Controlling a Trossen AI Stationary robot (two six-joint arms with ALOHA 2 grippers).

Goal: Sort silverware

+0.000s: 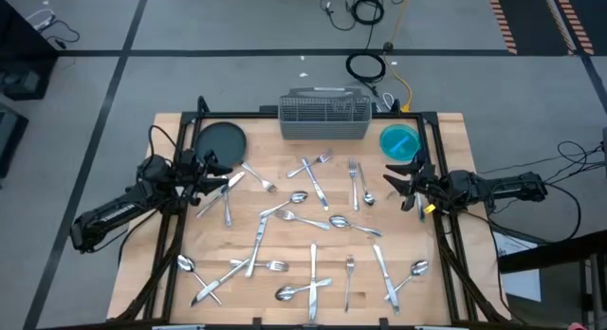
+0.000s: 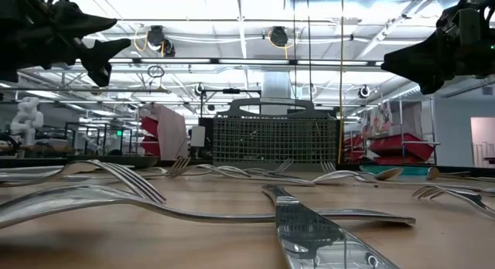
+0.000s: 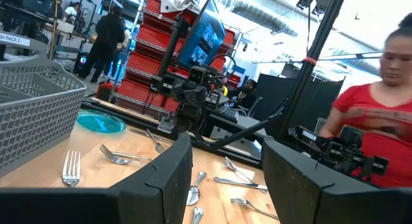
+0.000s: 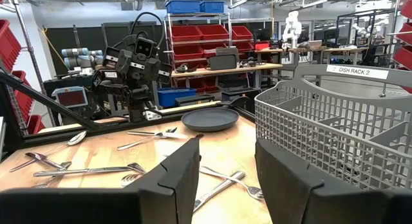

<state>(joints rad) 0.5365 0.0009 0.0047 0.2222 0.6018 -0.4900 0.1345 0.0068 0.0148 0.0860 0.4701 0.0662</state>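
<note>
Several shiny forks, spoons and knives lie flat and scattered over the wooden table, seen close up in the low view. My left gripper hovers open near the table's left edge, beside the dark round plate, above a knife. My right gripper hovers open near the right edge, below the teal dish. Both hang high above the table in the low view, the left gripper and the right gripper. Neither touches anything.
A grey mesh caddy stands at the table's far edge in the middle, also seen as the caddy in the right wrist view. A black frame runs along the table's sides. People stand in the room beyond.
</note>
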